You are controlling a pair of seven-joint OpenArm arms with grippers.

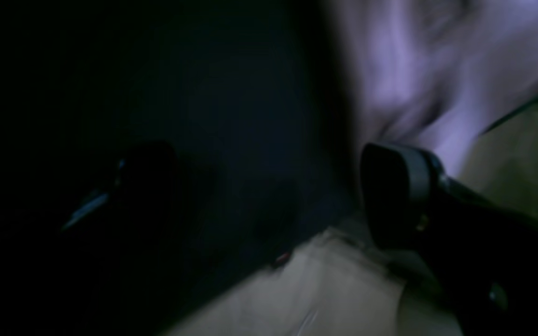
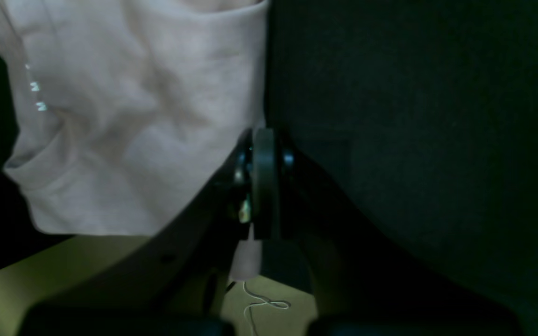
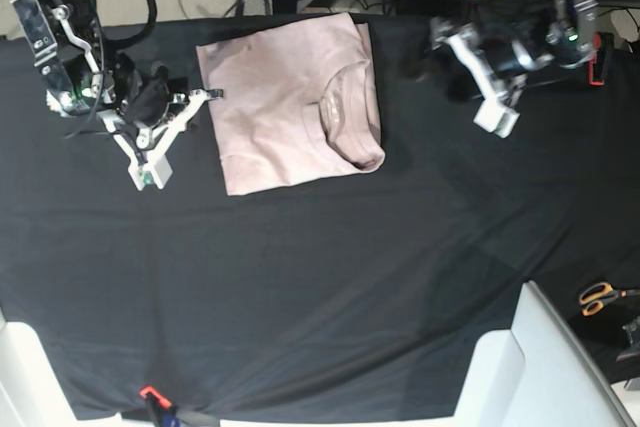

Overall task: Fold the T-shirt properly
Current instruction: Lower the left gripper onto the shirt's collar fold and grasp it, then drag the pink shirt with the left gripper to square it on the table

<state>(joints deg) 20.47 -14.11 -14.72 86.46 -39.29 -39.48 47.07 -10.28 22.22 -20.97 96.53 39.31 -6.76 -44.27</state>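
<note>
Base view, left to right: the right gripper point(image 3: 213, 94) sits just beside the T-shirt point(image 3: 285, 102), jaws pressed together with nothing clearly pinched. That pink shirt lies folded on the black table cloth point(image 3: 320, 277) near its far edge. Well apart to its right, the left gripper point(image 3: 425, 59) looks spread wide and empty, though it's pretty blurry.

The base view is evenly lit and sharp, with no strong shadows. Both wrist views are dim. In the left wrist view the T-shirt point(image 1: 437, 70), at 1 o'clock, has motion blur and a violet tint; the right wrist view is sharper, greenish.
</note>
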